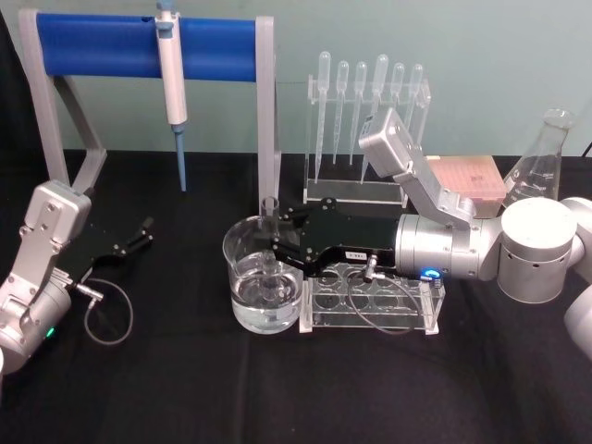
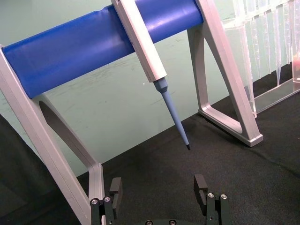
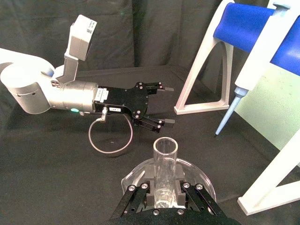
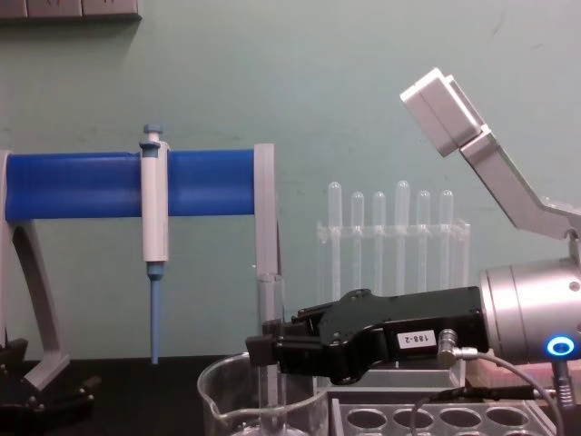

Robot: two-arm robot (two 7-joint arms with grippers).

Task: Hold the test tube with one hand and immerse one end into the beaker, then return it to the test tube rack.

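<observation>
- Jaws of the right gripper (image 1: 275,252) pinch the test tube (image 1: 269,217) around mid-height. The tube is upright with its lower end inside the beaker (image 1: 237,305), and it seems to reach the water (image 1: 250,313).
- Left gripper (image 1: 144,231) is parked low at the far left of the table (image 1: 185,388), jaws spread, holding nothing.
- Step in hand, by my read: the dip itself.
- To do it well: hold the tube vertical and centred in the beaker, off the glass wall and off the bottom. Lower slowly with a firm pinch that doesn't crush.
- The lift-out should go straight up until the round end clears the beaker. Only then move sideways to the rack (image 1: 370,298), which sits just beside the beaker on the robot's right.
- Risks: wet glass slipping in the pinch, or the tube knocking the beaker on the way out.
- Counts, big to small:
- one blue stand (image 1: 139,46)
- one clear pipette holder (image 1: 356,194)
- one rack, its holes partly hidden by the arm so I can't count them
- one flask (image 1: 544,157)
- one pink box (image 1: 467,174)
- one beaker
- one pipettor (image 1: 172,69)
- six pipettes (image 1: 380,92)
- one test tube
</observation>
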